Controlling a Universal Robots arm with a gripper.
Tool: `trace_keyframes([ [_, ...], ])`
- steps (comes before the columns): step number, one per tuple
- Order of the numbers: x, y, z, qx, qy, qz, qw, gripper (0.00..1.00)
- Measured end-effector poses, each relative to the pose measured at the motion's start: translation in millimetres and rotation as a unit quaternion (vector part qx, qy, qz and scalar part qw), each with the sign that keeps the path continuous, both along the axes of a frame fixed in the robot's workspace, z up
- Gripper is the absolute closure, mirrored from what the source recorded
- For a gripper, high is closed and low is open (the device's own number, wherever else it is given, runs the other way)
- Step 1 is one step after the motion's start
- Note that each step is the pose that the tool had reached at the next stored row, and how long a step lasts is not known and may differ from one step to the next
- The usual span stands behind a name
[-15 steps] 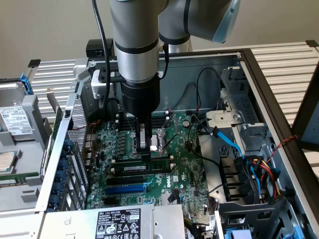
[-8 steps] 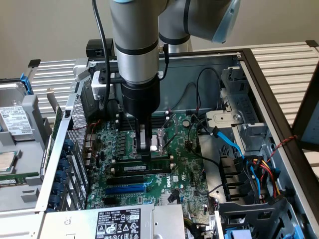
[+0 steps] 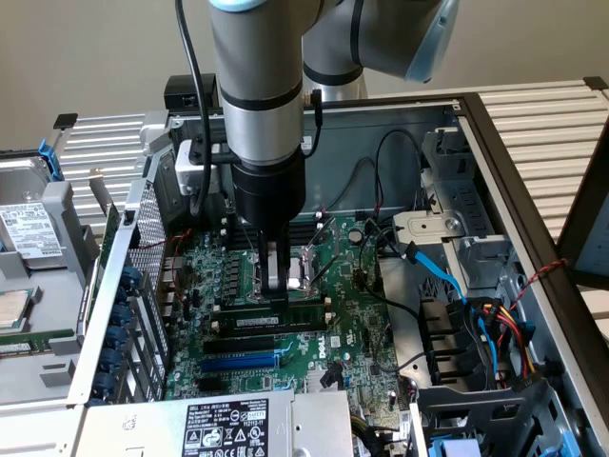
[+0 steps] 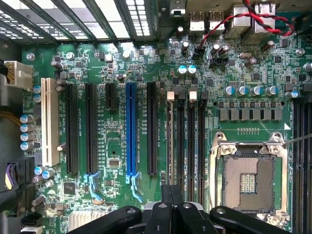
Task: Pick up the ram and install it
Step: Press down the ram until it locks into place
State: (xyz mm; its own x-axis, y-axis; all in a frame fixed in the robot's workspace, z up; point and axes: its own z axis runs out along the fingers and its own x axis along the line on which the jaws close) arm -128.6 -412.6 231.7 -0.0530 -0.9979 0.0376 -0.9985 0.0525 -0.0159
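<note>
Gripper [image 3: 276, 286] closed, fingers together, poised directly above ram [image 3: 276, 321]; whether it touches ram, cannot tell; ram lies in memory slot beside CPU socket [image 3: 303, 269], long axis parallel to blue expansion slot [image 3: 240, 363]; white label strip on ram, text unreadable; power supply sticker [image 3: 225, 427] too small to read.

The arm [image 3: 257, 95] points straight down; its fingers [image 3: 277, 276] are closed together.
</note>
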Motion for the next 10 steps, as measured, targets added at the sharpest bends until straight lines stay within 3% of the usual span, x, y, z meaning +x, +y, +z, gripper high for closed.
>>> trace_keyframes([
  [10, 0.0, -0.1, -1.4, 0.0, 0.0, 0.0, 1.0, 0.89],
])
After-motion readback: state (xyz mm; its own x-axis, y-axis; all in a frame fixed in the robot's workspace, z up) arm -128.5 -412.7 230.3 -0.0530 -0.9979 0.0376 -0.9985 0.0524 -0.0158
